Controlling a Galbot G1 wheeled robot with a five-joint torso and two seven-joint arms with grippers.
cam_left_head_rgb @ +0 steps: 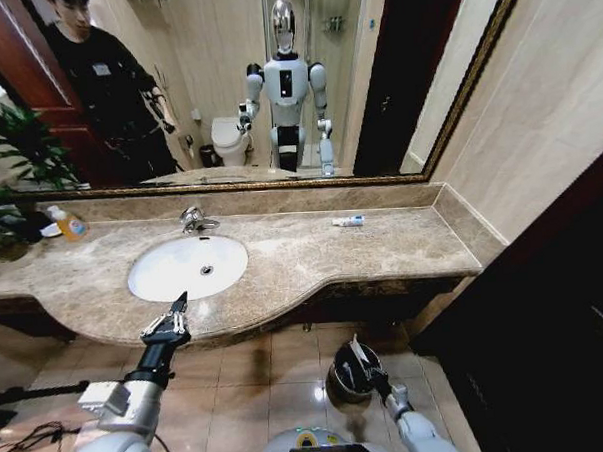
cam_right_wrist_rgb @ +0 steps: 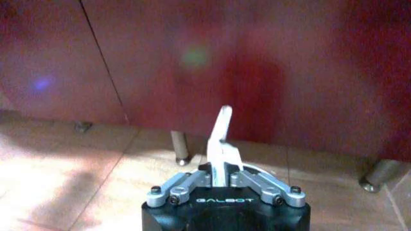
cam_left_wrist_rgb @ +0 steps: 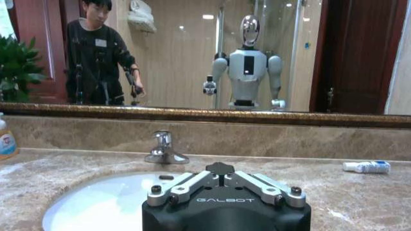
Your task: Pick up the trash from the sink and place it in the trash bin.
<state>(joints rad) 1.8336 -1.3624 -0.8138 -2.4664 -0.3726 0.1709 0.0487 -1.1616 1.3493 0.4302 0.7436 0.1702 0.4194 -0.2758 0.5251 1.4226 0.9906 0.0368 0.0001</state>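
A blue-white tube (cam_left_head_rgb: 347, 221) lay flat near the countertop's back edge, well right of the white oval sink (cam_left_head_rgb: 155, 277). The round black trash bin (cam_left_head_rgb: 340, 375) stood on the floor tiles.

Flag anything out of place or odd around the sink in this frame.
One blue-white tube lies on its side on the marble countertop, well right of the sink, not in it. The basin looks bare. The right hand holds a thin white item over the trash bin; the left hand hovers at the counter's front edge.
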